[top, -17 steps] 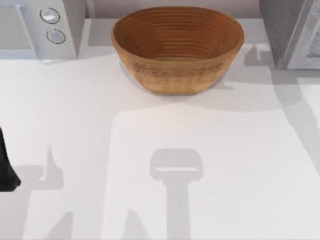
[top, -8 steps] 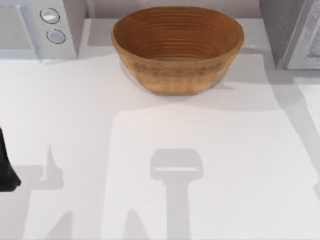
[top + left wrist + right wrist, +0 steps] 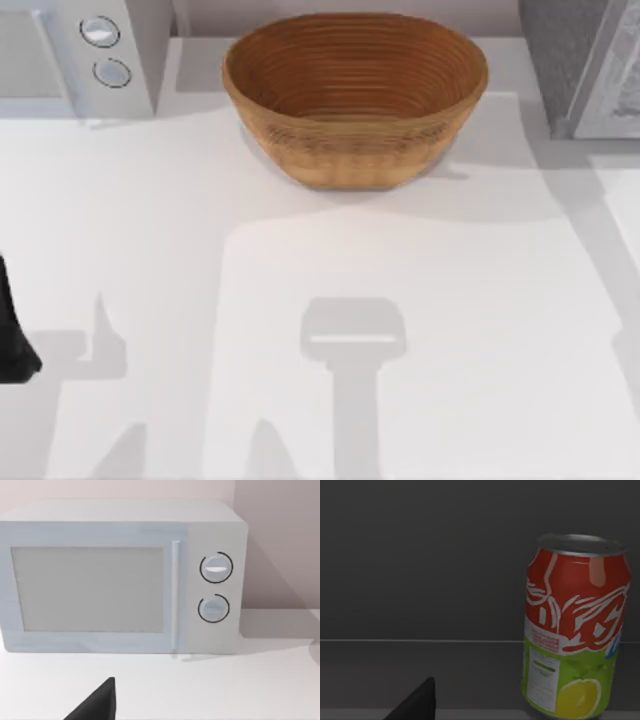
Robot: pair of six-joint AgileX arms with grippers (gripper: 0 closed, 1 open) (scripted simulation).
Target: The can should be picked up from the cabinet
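Our white table [image 3: 150,230] spreads across the top view, with a grey cabinet [image 3: 585,65] at its far right corner and a pale microwave [image 3: 75,55] at its far left. Between them, near the far edge, sits an oval wooden basket [image 3: 355,95]. Our left arm [image 3: 12,330] rests at the table's left edge, its wrist view facing the microwave door and its two dials [image 3: 216,587]. In our right wrist view the can [image 3: 575,630] stands upright on a dark shelf inside the cabinet, red above, green below, with a lemon printed near its base. We cannot tell whether either arm's gripper is open or closed, and the can stands free, nothing touching it.
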